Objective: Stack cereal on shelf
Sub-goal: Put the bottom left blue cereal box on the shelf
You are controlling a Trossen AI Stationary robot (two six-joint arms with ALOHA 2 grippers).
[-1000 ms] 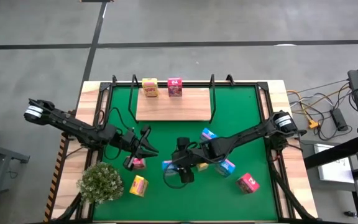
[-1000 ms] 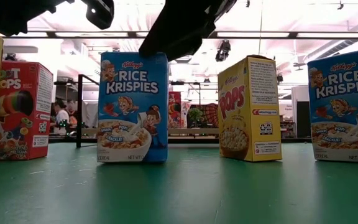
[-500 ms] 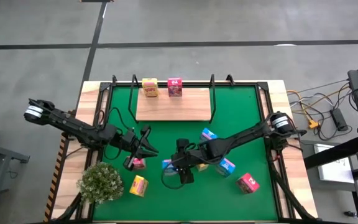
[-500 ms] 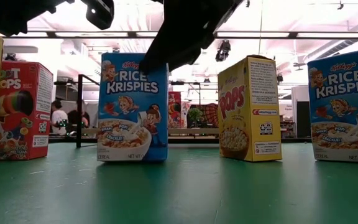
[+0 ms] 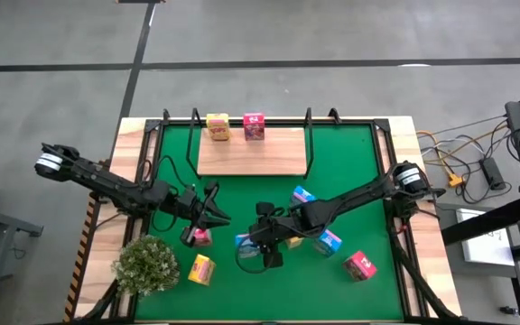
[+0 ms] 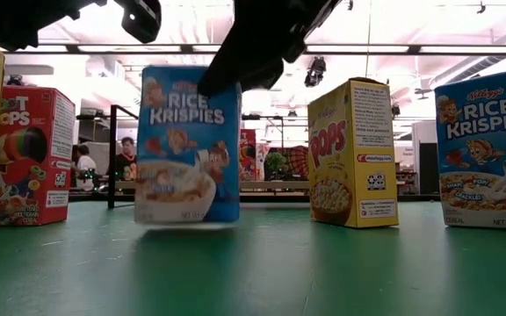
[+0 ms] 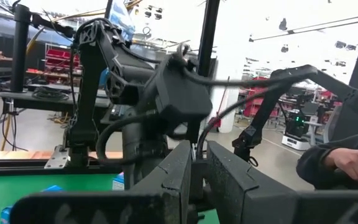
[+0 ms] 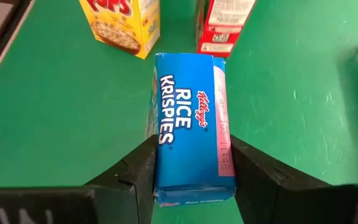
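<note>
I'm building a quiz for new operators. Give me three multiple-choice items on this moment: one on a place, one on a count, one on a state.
1. Where does the plant stand on the mat?
A. near-left corner
B. far-right corner
C. centre

2. How many cartons stand on the shelf?
A. none
B. two
C. four

3. What is the right end effector doing?
A. hanging open over bare mat
B. gripping a yellow carton
C. gripping a blue carton

Key:
1 A: the high view shows the plant at the mat's near-left corner.
2 B: one yellow carton and one pink carton stand at the shelf's far edge.
3 C: in the right wrist view both fingers press the blue carton's sides.

The left end effector waits left of centre.
</note>
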